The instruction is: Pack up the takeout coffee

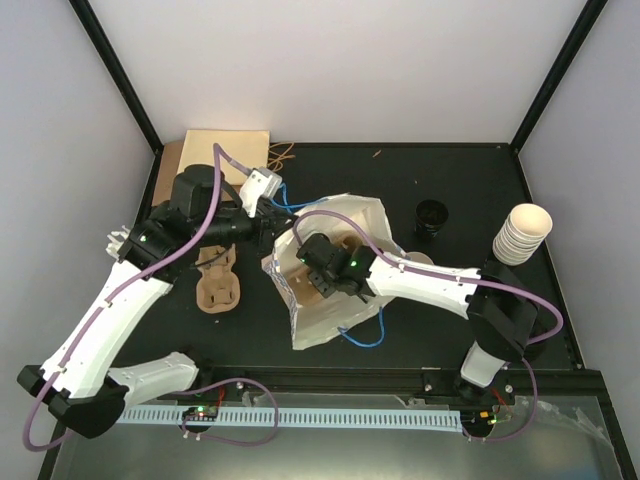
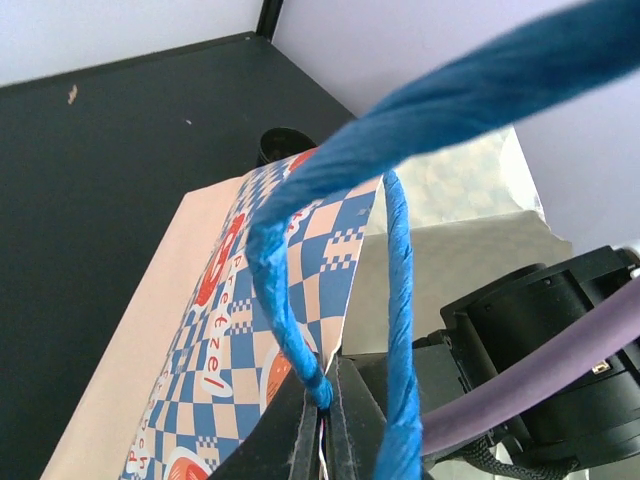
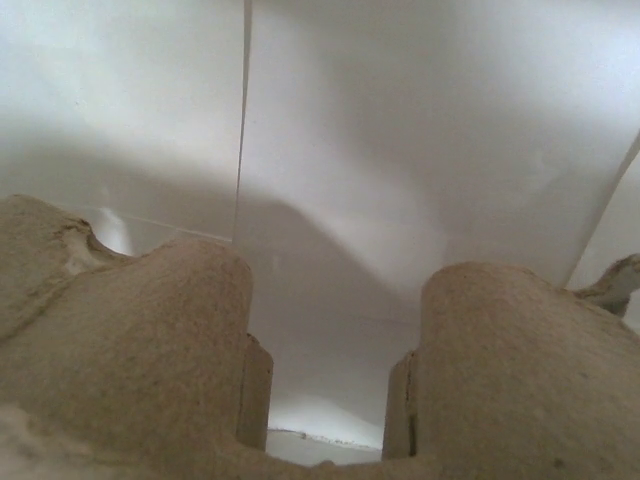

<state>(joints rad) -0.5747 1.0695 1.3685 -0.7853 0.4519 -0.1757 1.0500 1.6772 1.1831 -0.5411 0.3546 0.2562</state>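
**Top view.** The bag [image 1: 322, 325] lies at the middle of the table [image 1: 420, 330], its mouth open upward. The left gripper [image 1: 270, 224] is at the mouth's edge, on the blue handle [image 1: 285, 200]. The right gripper [image 1: 312, 266] is inside the mouth, over a brown carrier [image 1: 296, 276]. A second carrier [image 1: 217, 282] lies on the table left of the bag. The black lid [image 1: 432, 218] sits right of the bag, apart from it and not packed. Its cup cannot be picked out with certainty; the stack [image 1: 523, 235] at far right is not it.

**Left wrist view.** The left gripper [image 2: 325, 420] is clamped tight on the handle [image 2: 400, 300], beside the bag's checked wall [image 2: 230, 330].

**Right wrist view.** The carrier [image 3: 150, 340] fills the lower frame, with the bag's white inside behind it. The fingers are hidden, so whether the right gripper grips the carrier cannot be told.

**Procedure.** The step in hand appears to be seating the carrier in the bag.
- Hold the handle taut so the mouth stays wide.
- Push the carrier in flat and deep, pockets up.
- Release only once it rests on the bag's bottom — then withdraw straight, so it is not dragged out.
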